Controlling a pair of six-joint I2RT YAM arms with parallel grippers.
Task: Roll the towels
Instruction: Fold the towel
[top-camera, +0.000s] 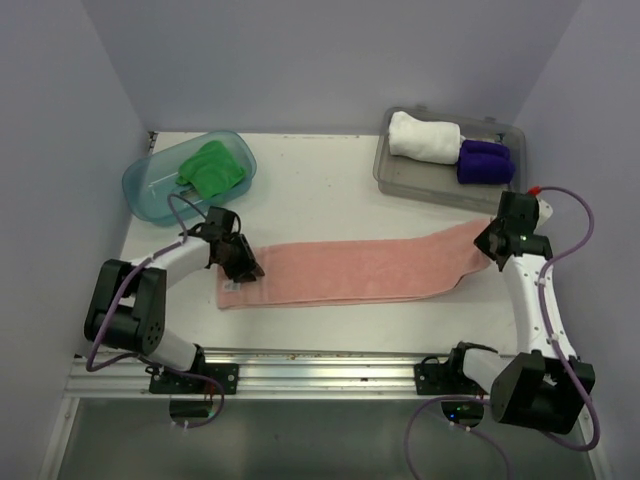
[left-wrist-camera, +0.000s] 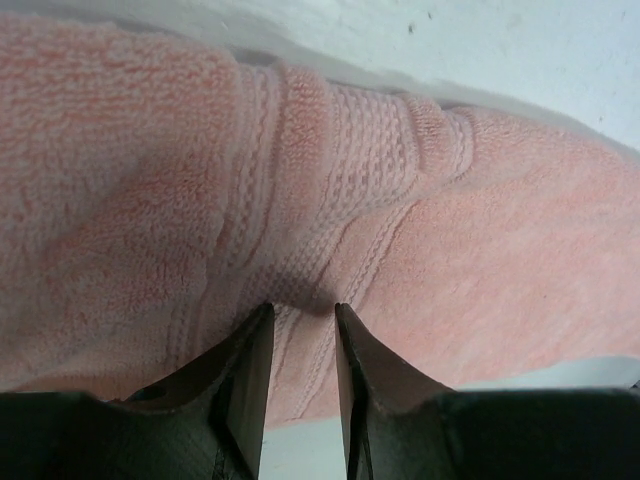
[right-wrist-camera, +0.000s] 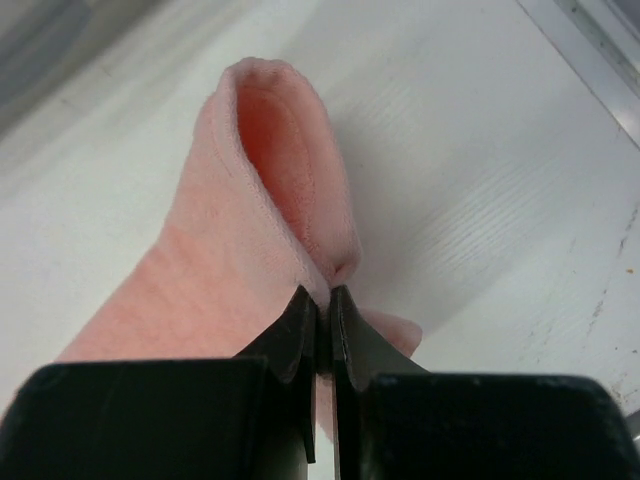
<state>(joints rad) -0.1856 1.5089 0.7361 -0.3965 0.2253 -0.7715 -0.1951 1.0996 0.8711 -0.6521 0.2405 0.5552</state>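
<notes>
Altogether four towels: one pink towel (top-camera: 350, 272) stretched along the bench (top-camera: 320, 185), one green towel (top-camera: 212, 167) bunched in the blue tub (top-camera: 140, 192), one white towel (top-camera: 425, 135) and one purple towel (top-camera: 485, 160) rolled in the grey tray (top-camera: 400, 182). The right hand (top-camera: 492, 245) is pinched tight on the pink towel's right end; the left hand (top-camera: 243, 268) sits on its left end, fingers (left-wrist-camera: 245, 370) slightly apart, grip unclear.

I had the left arm bent low, reaching to the left end of the salmon towel (top-camera: 350, 272). The left end effector (top-camera: 240, 262) pressed down there, its jaws slightly apart with cloth in the gap; I could not tell whether it gripped. The right arm stretched forward to the towel's right end, where the right end effector (top-camera: 497, 245) was clamped tight on a raised fold.
</notes>
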